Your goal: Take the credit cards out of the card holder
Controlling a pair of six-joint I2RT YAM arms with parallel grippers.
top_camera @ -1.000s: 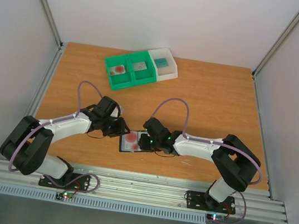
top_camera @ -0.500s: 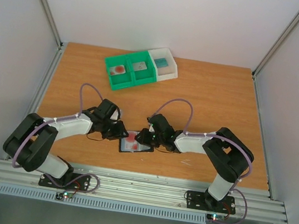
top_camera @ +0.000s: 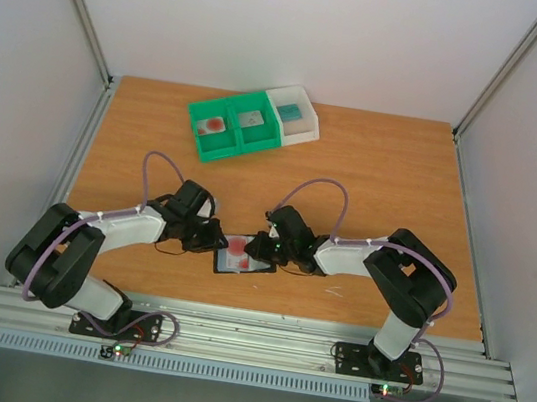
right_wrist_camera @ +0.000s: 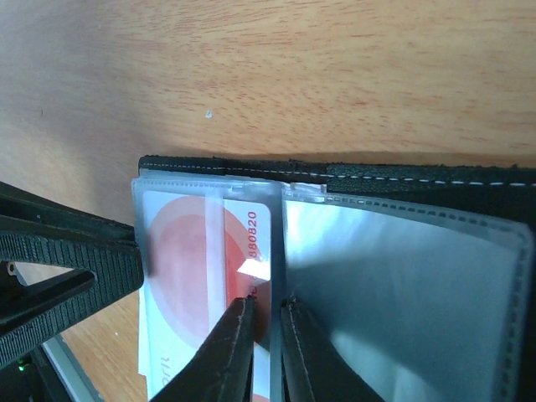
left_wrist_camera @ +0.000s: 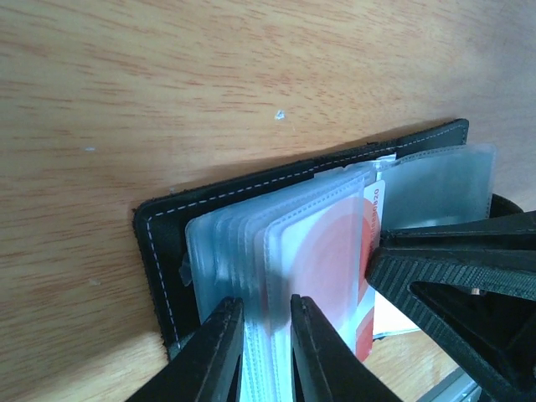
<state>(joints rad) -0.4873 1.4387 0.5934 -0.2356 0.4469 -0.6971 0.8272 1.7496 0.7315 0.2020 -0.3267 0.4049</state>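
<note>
The card holder [top_camera: 243, 256] is laid open on the worktop [top_camera: 383, 178], near the middle of its near edge, black cover [left_wrist_camera: 167, 243] down and a fan of clear sleeves [left_wrist_camera: 226, 251] turned up. A credit card [top_camera: 238, 249] with a red blotch is seen in the front sleeve; in the right wrist view its printed edge [right_wrist_camera: 188, 251] is shown beside an empty grey sleeve on the holder's other half [right_wrist_camera: 402, 177].

The left gripper [top_camera: 214, 238] is set at the holder's left side. In its wrist view the fingertips [left_wrist_camera: 268, 314] are closing on a bundle of the clear sleeves, just behind the red-blotched card [left_wrist_camera: 327, 260]. The right gripper [top_camera: 263, 249] is set at the holder's right side, and its jaws [right_wrist_camera: 266, 314] are drawn nearly together on the inner edge of the front sleeve with the card inside it.

Well apart, towards the far left corner of the worktop, a green bin [top_camera: 234, 127] and a white bin [top_camera: 297, 114] are placed touching side by side. A red-blotched card [top_camera: 213, 125] is seen in the green bin's left compartment.
</note>
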